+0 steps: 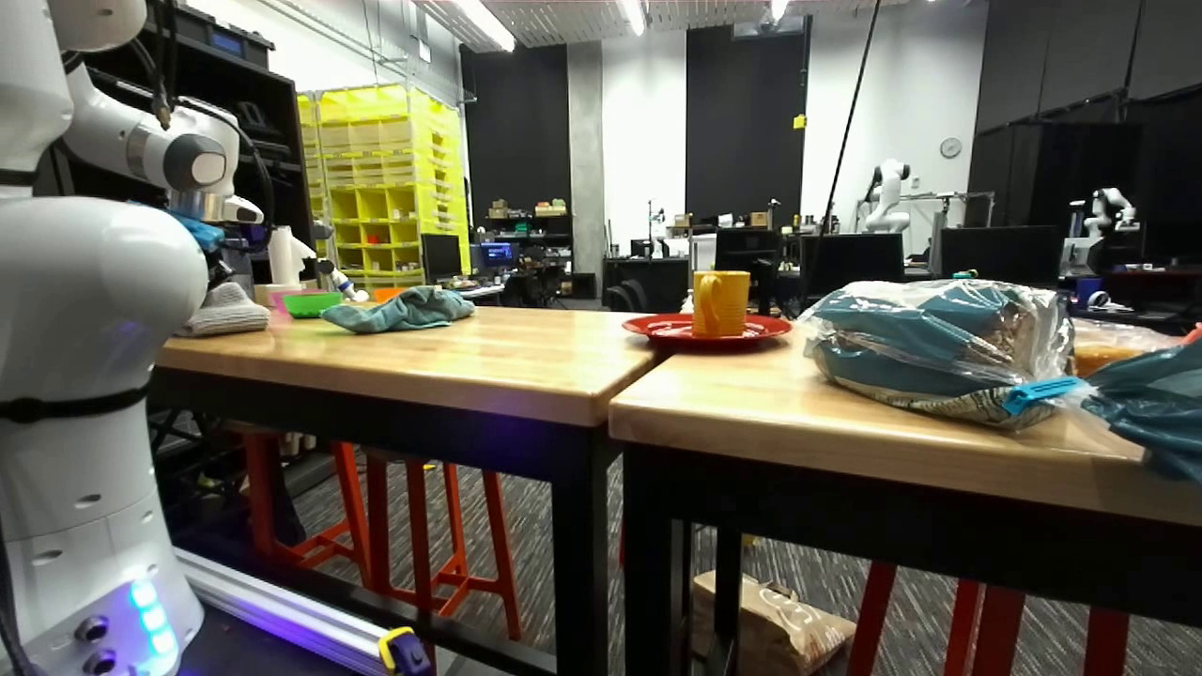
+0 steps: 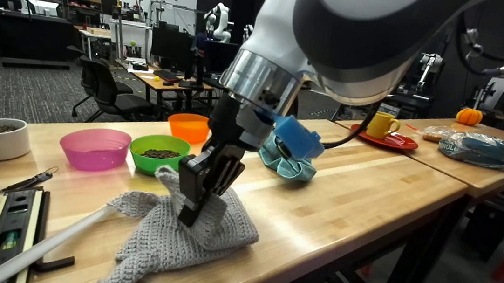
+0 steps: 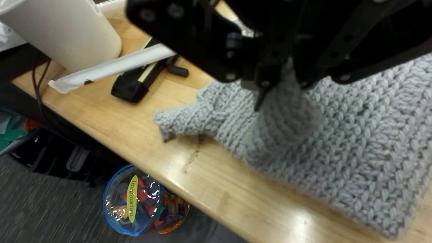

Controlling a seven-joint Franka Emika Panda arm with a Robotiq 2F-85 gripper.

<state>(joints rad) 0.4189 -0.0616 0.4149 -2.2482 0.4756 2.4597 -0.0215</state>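
We've got a high-ceilinged room: white walls [image 1: 643, 141], tall black panels [image 1: 747, 122], round clock [image 1: 950, 147], strip lights [image 1: 485, 23] overhead. Two wood-topped tables [image 1: 526, 352] on black frames [image 1: 582, 545] sit just beside each other, red-orange stools [image 1: 501, 556] lower down. In an exterior view we see yellow cubby shelving [image 1: 376, 202] beyond. Gray streaked carpet [image 2: 19, 84]; black office chairs [image 2: 99, 83] near a small desk [image 2: 155, 83]. Light glares off the tables in both exterior views.
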